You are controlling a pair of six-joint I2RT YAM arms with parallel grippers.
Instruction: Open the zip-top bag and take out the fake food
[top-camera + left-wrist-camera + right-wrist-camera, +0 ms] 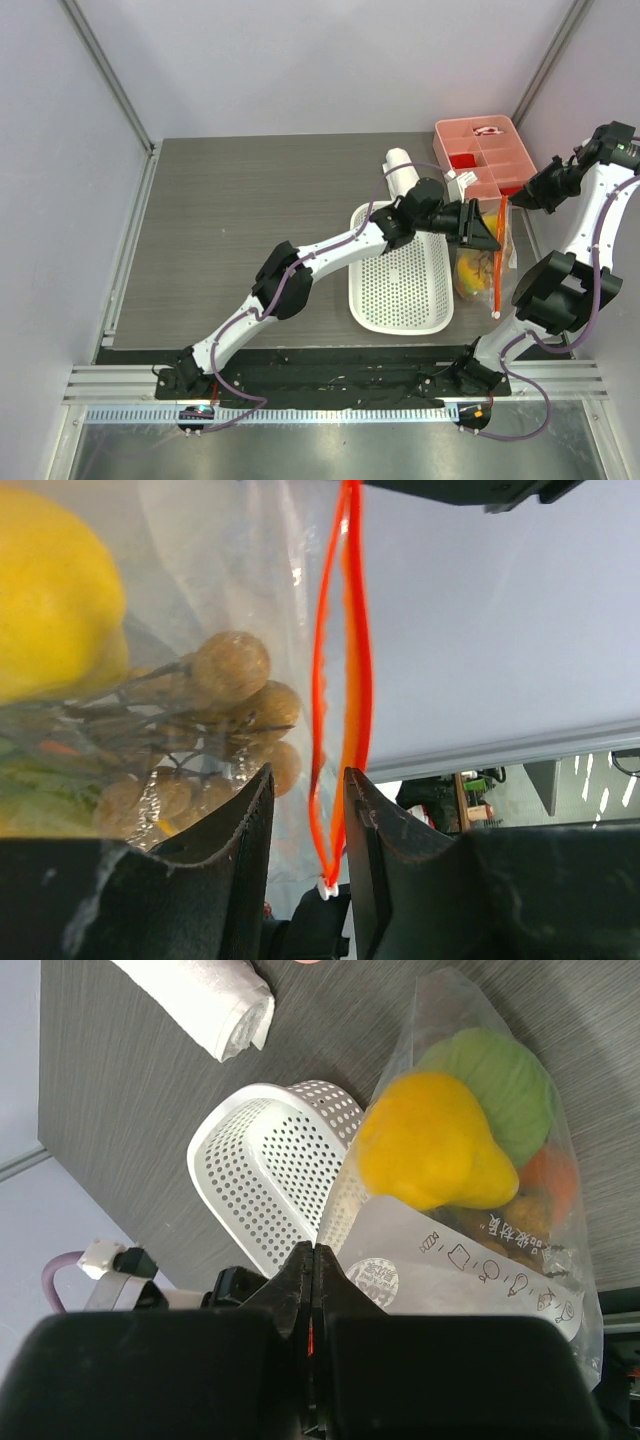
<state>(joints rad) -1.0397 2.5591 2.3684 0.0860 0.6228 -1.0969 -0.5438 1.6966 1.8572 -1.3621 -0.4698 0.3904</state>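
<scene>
The zip-top bag [478,272] hangs at the right of the table with its orange-red zip strip [498,262] running top to bottom. My right gripper [517,197] is shut on the strip's upper end; in the right wrist view [314,1250] red shows between the closed jaws. My left gripper [490,238] is open, and its fingers [250,820] straddle the strip [352,630] without pinching it. The strip's two strands are parted above a white slider [328,888]. Inside the bag are a yellow fruit [430,1145], a green fruit [495,1080], an orange [555,1175] and brown grapes [235,670].
A white perforated basket [400,275] lies just left of the bag, under my left arm. A pink compartment tray [485,150] stands at the back right. A white rolled cloth [403,170] lies behind the basket. The right wall is close to my right arm.
</scene>
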